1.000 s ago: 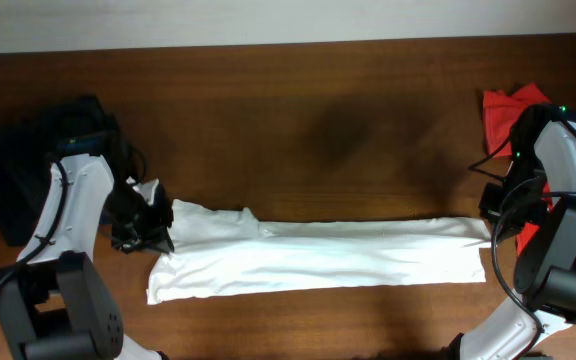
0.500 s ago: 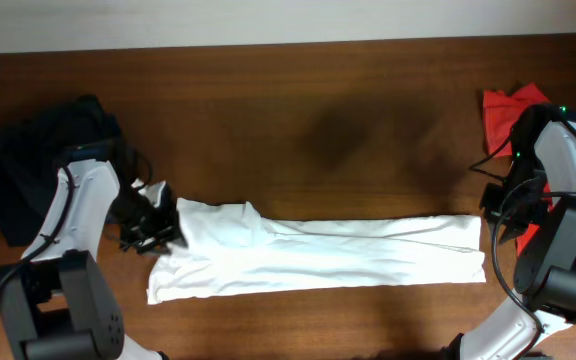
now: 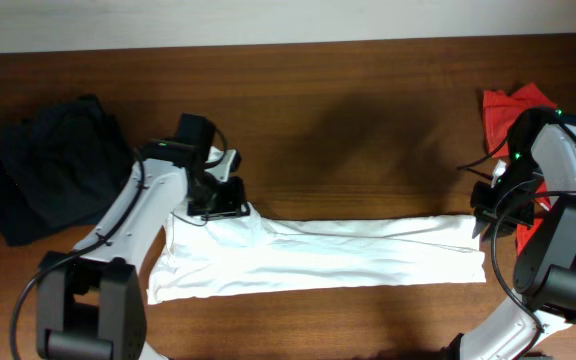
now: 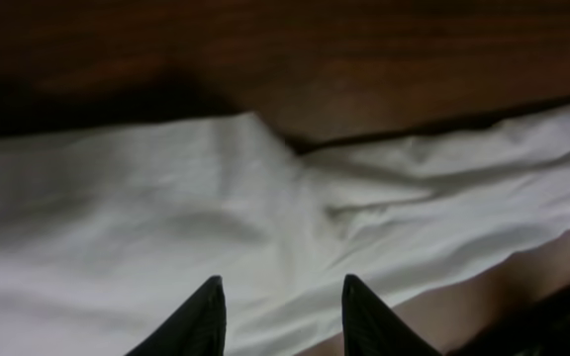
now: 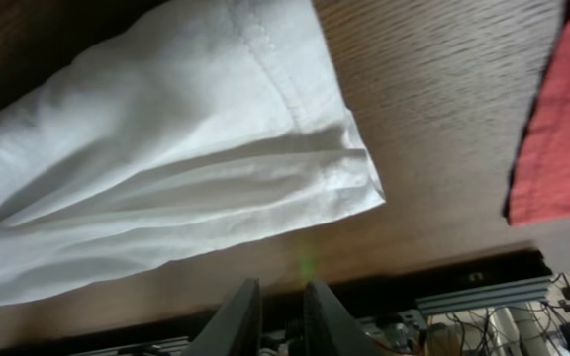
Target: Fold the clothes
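A white garment (image 3: 348, 255) lies along the table's front as a long folded strip. It also shows in the left wrist view (image 4: 166, 198) and in the right wrist view (image 5: 166, 148). My left gripper (image 3: 220, 203) hovers over the strip's upper left part, by a raised crease. Its fingers (image 4: 281, 282) are apart, with cloth below and nothing between them. My right gripper (image 3: 482, 207) is at the strip's right end. Its fingers (image 5: 282, 289) are almost together and empty, off the cloth's hemmed corner.
A dark pile of clothes (image 3: 48, 160) lies at the left edge. A red cloth (image 3: 508, 105) lies at the far right, also in the right wrist view (image 5: 562, 129). Bare brown table (image 3: 348, 130) stretches behind the strip.
My left arm has swung from the strip's left end up and right, over its upper left part. That end has stayed where it was. My right gripper has edged left.
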Tool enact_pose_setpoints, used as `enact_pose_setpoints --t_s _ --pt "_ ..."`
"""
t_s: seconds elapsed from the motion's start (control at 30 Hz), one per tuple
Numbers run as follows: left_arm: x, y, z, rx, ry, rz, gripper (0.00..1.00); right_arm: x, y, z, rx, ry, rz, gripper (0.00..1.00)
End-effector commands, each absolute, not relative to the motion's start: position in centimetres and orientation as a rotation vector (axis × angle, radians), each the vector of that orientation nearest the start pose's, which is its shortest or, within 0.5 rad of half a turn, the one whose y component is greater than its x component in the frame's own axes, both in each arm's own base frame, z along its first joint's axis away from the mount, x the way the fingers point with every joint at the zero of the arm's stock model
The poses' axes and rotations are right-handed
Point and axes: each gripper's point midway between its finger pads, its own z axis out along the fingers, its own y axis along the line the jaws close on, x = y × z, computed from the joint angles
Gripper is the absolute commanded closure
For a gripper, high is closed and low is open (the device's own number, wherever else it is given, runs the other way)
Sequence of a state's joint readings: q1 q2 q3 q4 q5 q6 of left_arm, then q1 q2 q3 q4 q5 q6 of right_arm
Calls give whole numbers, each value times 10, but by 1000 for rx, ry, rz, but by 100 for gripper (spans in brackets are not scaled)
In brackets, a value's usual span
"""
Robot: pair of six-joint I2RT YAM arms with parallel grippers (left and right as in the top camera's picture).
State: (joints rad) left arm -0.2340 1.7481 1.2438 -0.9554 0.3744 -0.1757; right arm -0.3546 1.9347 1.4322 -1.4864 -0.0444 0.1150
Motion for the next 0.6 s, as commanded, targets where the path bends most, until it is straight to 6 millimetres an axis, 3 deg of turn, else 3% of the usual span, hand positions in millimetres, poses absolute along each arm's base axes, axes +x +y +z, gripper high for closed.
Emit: enact_pose_setpoints --t_s 0.0,0.1,0.2,0.4,0.57 --pt "318 -156 60 98 3070 -577 60 240 -76 64 819 3464 196 80" --pt "320 -165 44 118 3087 -541 59 239 -76 63 820 3464 196 80" --pt "329 -162 32 108 3073 -429 59 239 -76 63 819 3464 196 80" --pt "346 -141 27 68 3018 -213 59 240 -77 63 818 3460 194 79" --pt "349 -141 25 69 3007 -194 59 241 -77 62 818 3458 193 79"
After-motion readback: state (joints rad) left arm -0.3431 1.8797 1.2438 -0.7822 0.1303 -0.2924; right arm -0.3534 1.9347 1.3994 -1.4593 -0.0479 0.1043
